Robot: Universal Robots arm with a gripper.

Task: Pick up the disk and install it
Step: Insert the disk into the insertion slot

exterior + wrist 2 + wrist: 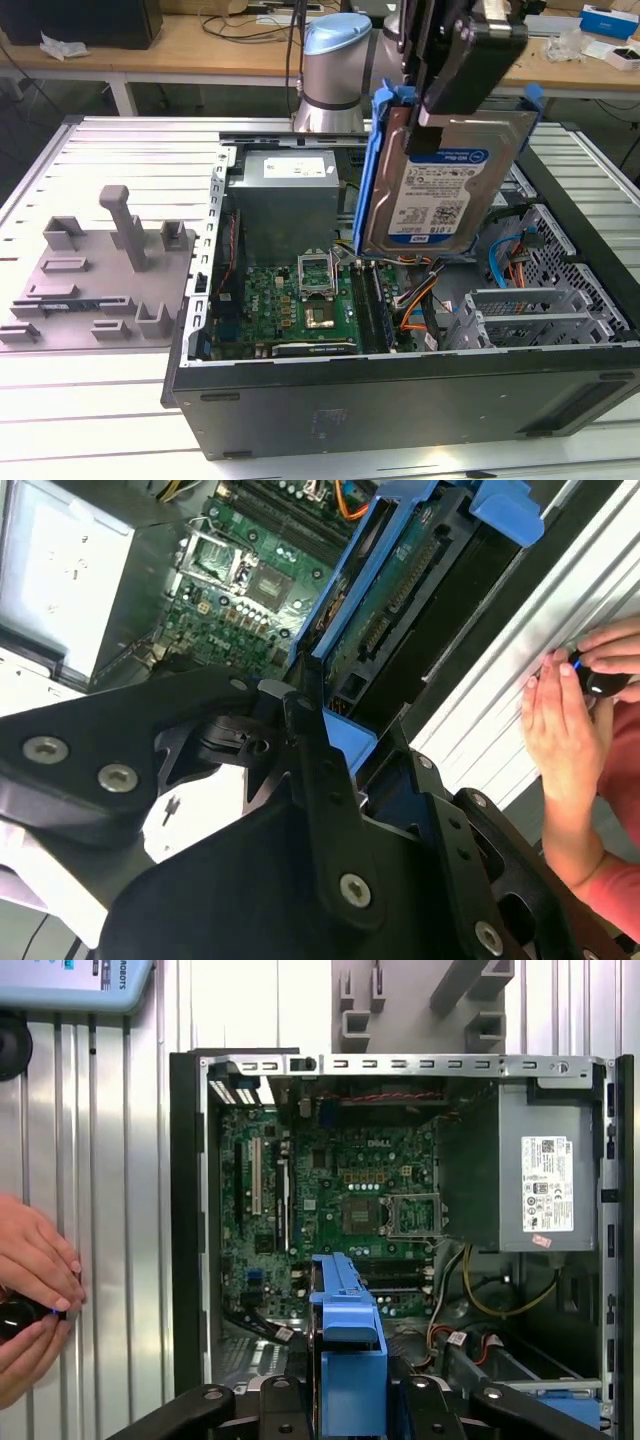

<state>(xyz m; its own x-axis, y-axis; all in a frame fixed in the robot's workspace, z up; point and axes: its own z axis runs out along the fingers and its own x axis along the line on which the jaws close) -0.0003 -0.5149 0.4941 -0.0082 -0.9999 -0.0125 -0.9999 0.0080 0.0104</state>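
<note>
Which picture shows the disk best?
The exterior view: the disk, held by the gripper above the open computer, shows its label face. The second wrist view sees its circuit-board side; the first wrist view its blue frame edge-on.

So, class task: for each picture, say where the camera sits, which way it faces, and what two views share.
Exterior view: off the arm, above the table, looking down into the open computer case; shows the arm and its hand gripping the disk.
First wrist view: on the wrist, facing straight down into the case; the hand's black links flank the disk's blue frame.
Second wrist view: on the wrist, looking obliquely past the hand along the disk.
Shared: both wrist views show the motherboard and a person's hands.
</note>
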